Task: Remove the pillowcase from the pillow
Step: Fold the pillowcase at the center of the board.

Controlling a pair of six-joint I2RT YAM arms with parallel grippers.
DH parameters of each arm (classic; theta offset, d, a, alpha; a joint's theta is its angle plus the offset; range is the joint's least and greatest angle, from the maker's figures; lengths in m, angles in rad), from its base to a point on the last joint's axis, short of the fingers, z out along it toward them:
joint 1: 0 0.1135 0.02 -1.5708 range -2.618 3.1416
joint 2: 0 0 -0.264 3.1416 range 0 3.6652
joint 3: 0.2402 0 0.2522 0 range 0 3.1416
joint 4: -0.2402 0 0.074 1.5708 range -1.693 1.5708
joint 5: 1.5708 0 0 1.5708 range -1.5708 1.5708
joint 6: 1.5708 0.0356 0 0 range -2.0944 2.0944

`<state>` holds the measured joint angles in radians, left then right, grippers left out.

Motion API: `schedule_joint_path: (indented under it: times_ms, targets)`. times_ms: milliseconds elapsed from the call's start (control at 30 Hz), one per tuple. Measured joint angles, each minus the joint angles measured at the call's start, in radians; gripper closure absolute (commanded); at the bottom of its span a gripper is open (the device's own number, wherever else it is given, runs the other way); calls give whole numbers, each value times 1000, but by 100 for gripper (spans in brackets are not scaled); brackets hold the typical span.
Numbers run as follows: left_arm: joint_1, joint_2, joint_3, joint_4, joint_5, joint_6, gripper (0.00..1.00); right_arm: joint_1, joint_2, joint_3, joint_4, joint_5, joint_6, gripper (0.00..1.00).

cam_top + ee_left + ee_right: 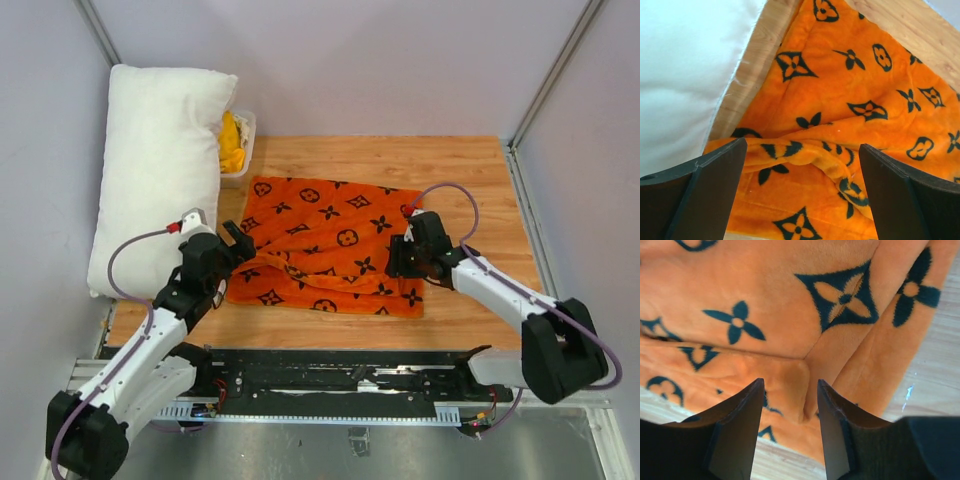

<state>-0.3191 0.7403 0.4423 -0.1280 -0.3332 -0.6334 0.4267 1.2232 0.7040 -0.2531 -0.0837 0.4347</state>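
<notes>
The orange pillowcase (330, 245) with black flower motifs lies crumpled flat on the wooden table, apart from the pillow. The plump white pillow (160, 160) lies along the left wall. My left gripper (238, 245) hovers over the pillowcase's left edge, jaws wide open, nothing between them. In the left wrist view a fabric ridge (850, 90) runs under the left gripper (802, 150), with the pillow (685, 75) at upper left. My right gripper (400, 255) is at the pillowcase's right edge. In the right wrist view the right gripper (790, 385) stands partly open, straddling a raised fold of the pillowcase (765, 290) without pinching it.
A clear plastic bin (238, 150) holding plain yellow cloth sits at the back, beside the pillow's top. Bare wooden table (460, 170) shows behind and to the right of the pillowcase. Grey walls close in the left, back and right sides.
</notes>
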Motion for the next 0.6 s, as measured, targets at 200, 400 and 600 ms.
schedule_joint_path:
  times_ms: [200, 400, 600]
  targets:
    - [-49, 85, 42, 2, -89, 31, 1, 12, 158, 6, 16, -3, -24, 57]
    - [-49, 131, 69, 23, -119, 54, 1, 12, 179, 33, 21, -39, -49, 99]
    - [-50, 208, 103, 46, -127, 68, 1, 7, 171, 72, -3, -109, -81, 99]
